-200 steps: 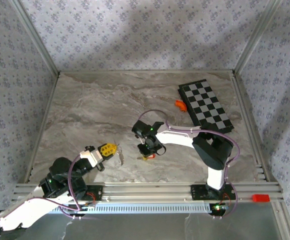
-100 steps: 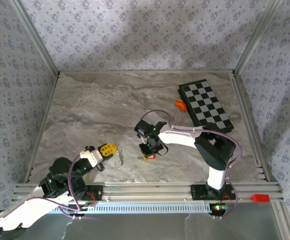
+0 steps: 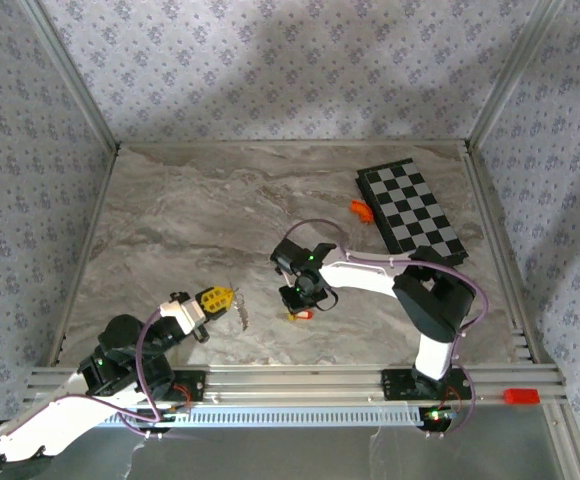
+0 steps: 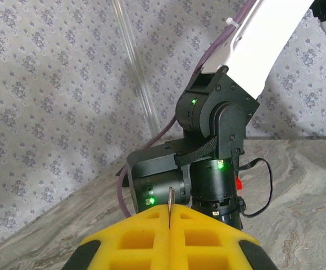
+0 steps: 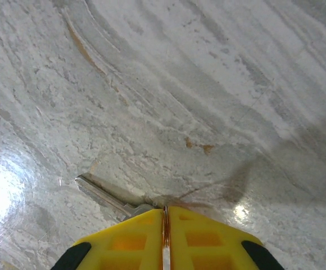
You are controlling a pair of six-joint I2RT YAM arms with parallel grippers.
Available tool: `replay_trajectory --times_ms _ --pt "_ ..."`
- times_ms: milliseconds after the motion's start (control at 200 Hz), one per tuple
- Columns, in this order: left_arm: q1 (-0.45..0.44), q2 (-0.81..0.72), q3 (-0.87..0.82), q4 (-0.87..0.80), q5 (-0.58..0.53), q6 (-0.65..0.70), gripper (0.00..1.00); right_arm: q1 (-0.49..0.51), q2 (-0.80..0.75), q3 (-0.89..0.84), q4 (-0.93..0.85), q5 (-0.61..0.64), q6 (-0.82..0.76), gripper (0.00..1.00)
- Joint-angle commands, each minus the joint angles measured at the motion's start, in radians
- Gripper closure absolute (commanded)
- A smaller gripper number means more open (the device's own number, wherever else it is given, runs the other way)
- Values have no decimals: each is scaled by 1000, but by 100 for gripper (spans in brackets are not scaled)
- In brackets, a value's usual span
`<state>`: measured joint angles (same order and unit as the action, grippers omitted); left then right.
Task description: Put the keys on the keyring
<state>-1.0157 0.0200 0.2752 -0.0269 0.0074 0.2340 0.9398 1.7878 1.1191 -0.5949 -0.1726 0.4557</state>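
The task is at an early stage: nothing is threaded yet, but only the ring appears to be in hand.

The left claw (image 3: 220,298) is closed on the keyring (image 3: 240,313). From above, the ring shows as a thin silvery piece hanging off the yellow fingertips, near the front left of the surface (image 3: 190,220). In the left wrist view, a slim metal edge stands pinched in the seam between the pads.

The right claw (image 3: 298,298) sits low over the middle of the surface, well apart from the left one. Its pads are still slightly open around the key (image 5: 104,193). The grey blade juts out to the left from under the fingertips and lies against the marble, and a reddish line in the seam suggests the red head is what is between the pads. From above, a red speck marks the key just below this claw.

What seems to be left is:
- gripping the key and lifting it clear of the surface;
- bringing the two claws together;
- lining the key's hole up with the ring and working it on.

That is the fiddly part, given how small both pieces are. One key can be made out here.
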Motion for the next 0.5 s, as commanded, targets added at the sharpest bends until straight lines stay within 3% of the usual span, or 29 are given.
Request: replay_trajectory --times_ms 0,210,495 --pt "-6 -14 5 28 12 -12 100 -7 -28 -10 -10 -5 12 90" --pt "-6 -14 6 27 11 -11 100 -7 -23 -8 -11 -4 6 93" --pt "-6 -14 5 27 10 -11 100 -13 -20 -10 -11 -11 -5 90"
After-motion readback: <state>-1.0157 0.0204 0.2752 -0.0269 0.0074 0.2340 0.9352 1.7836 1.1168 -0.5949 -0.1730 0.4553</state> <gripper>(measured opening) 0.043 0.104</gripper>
